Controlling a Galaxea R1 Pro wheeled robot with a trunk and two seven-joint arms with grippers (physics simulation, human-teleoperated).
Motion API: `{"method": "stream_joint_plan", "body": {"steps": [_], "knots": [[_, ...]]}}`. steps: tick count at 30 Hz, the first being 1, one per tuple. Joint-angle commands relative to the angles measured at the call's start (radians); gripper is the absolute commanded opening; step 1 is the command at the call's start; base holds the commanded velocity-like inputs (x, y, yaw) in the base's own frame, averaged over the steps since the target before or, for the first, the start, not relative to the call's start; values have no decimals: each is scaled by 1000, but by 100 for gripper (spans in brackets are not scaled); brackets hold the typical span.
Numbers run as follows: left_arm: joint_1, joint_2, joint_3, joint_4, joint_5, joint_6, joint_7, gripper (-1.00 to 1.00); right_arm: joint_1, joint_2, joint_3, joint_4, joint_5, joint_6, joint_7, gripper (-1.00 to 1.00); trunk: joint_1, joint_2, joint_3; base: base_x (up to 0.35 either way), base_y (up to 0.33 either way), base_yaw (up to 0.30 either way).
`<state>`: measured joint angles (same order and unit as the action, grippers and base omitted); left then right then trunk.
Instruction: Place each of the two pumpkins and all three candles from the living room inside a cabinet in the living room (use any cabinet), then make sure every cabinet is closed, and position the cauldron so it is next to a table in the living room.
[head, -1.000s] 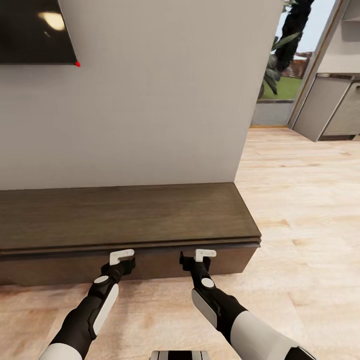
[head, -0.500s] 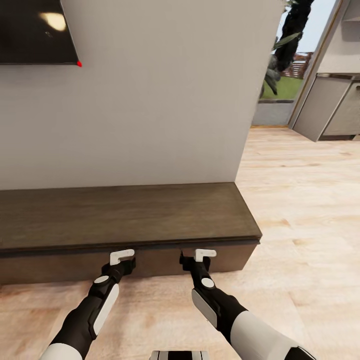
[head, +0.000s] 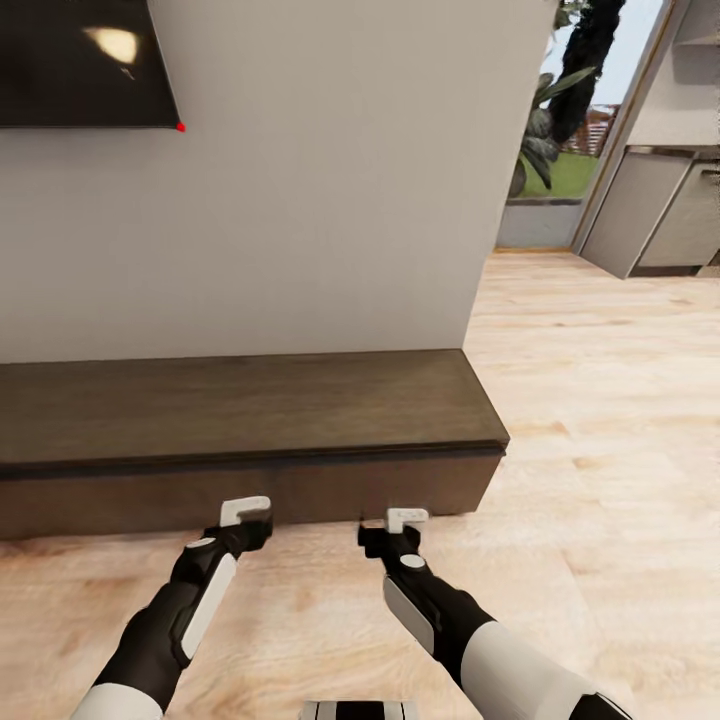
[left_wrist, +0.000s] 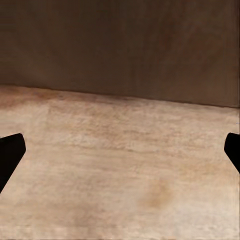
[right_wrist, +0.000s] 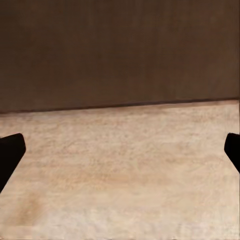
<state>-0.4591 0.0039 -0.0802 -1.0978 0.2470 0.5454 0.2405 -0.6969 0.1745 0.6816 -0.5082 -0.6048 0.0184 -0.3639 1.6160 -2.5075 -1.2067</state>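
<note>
Pale wooden floor boards (head: 600, 420) with soft brown streaks lie under the robot. Closest to the camera, the two black and white arms reach forward and low. The left hand (head: 245, 510) and the right hand (head: 407, 519) each end in small white tips. Both hands are spread wide and hold nothing; in each wrist view the dark fingers (left_wrist: 10, 155) sit far out at the picture's edges, with bare floor between them.

A little further on stands the long, low, dark brown wooden cabinet (head: 250, 410). Its top is flat and smooth with fine grain, and its front is plain with no handles. A moment ago the hands were right up against the front, just under the top edge. Now they sit over the floor, near the cabinet but apart from it, and the whole picture has shifted, so the robot is probably backing away. The front looks flat and shut, so I think this cabinet is closed.

No pumpkins, candles or cauldron show here.

Behind the cabinet rises a plain grey wall (head: 330, 180) with a shiny black screen (head: 80, 60). Far off on the right are green plants (head: 545, 130) outside and grey kitchen cupboards (head: 660, 210).
</note>
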Motion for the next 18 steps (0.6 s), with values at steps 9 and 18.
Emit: {"method": "stream_joint_plan", "body": {"steps": [9,18], "knots": [[-1,13,129,-224,201,413,9,100,-1,0,-8,-38,-48,307,-11,100,-1,0,-1,-107,0,0],[-1,16,168,-255,237,454,17,100,-2,0,-7,-68,-143,433,-11,100,-5,2,34,-3,0,0]]}}
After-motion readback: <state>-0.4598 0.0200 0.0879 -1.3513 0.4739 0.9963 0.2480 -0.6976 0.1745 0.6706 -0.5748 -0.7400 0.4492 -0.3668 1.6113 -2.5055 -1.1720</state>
